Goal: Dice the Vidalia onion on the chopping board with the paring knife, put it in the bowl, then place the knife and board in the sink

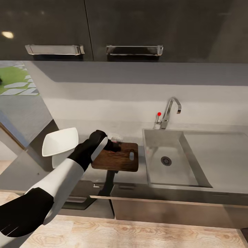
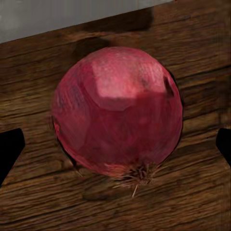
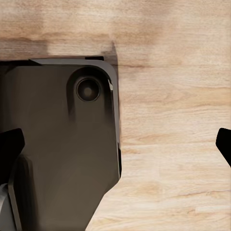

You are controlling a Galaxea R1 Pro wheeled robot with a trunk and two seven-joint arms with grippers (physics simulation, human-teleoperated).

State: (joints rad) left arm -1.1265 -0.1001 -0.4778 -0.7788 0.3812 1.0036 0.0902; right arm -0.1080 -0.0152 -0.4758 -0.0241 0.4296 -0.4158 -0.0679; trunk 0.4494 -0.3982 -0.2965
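The Vidalia onion [image 2: 117,108], a dark red round bulb with its root tuft showing, lies on the dark brown chopping board [image 2: 192,202]. My left gripper [image 2: 115,149] hangs right over it, open, with one black fingertip on each side and well clear of the skin. In the head view the left gripper [image 1: 113,146] covers the far left corner of the chopping board [image 1: 119,159], whose handle slot points toward the sink [image 1: 151,151]. The white bowl [image 1: 60,141] stands left of the board on the countertop [image 1: 134,177]. The paring knife is out of view. My right gripper [image 3: 115,149] is open over the floor.
The chrome tap [image 1: 170,110] with its red knob stands behind the basin; the drain [image 1: 166,161] is in the basin's bottom and the flat drainboard [image 1: 220,155] lies to the right. Dark wall cabinets [image 1: 131,27] hang above. The robot's dark base [image 3: 62,144] rests on the pale wooden floor [image 3: 173,144].
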